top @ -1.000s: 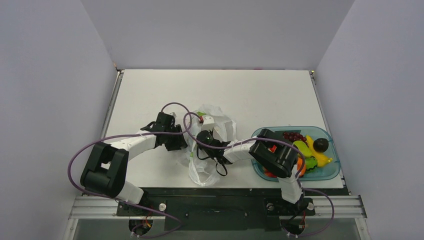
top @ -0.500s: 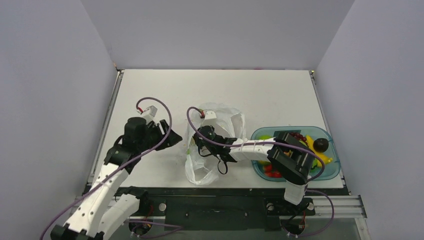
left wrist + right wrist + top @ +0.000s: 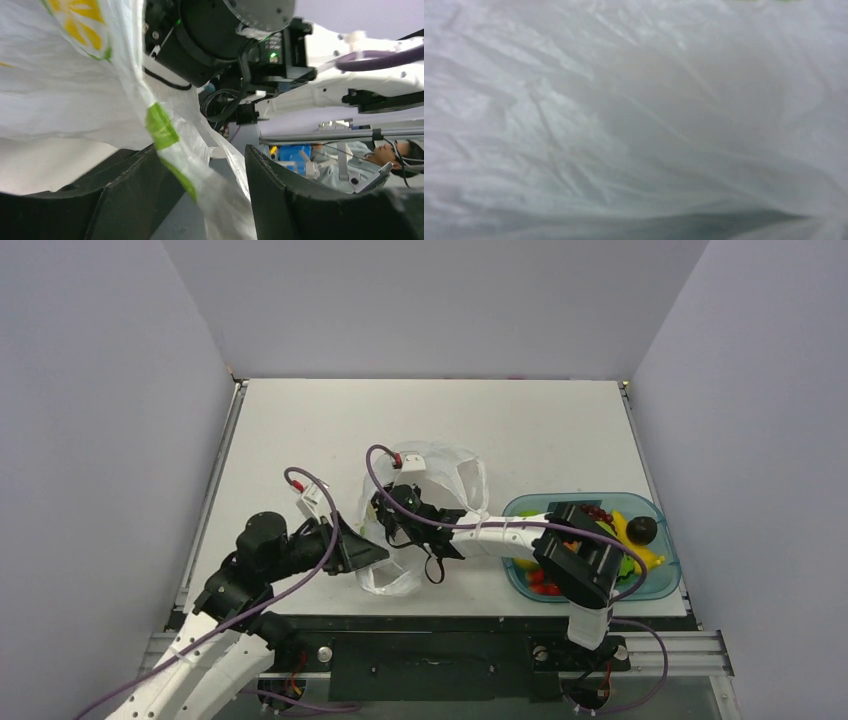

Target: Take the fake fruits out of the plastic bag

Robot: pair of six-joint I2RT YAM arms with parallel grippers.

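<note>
The plastic bag point(image 3: 440, 475), white with lemon prints, lies crumpled mid-table. My right gripper point(image 3: 388, 512) is pushed into it from the right. Its fingers are hidden under the film, and the right wrist view holds nothing but wrinkled bag point(image 3: 634, 120). My left gripper point(image 3: 372, 554) sits at the bag's near-left corner. In the left wrist view the left gripper point(image 3: 200, 150) stands open, with a loose fold of the bag point(image 3: 175, 145) hanging between the jaws, unpinched. Fake fruits lie in the teal tray point(image 3: 660, 585): grapes point(image 3: 588, 511), a banana point(image 3: 645, 555), a green one point(image 3: 604, 536). None shows inside the bag.
The tray stands at the table's near right, partly under the right arm's forearm point(image 3: 575, 560). Purple cables loop over both wrists. Grey walls close in the table on three sides. The bag's lower lobe point(image 3: 392, 582) lies close to the near table edge.
The left arm has swung from the bag's left side back toward the near edge, its gripper now at the bag's near-left corner with wider jaws. The right gripper rose inside the bag.
</note>
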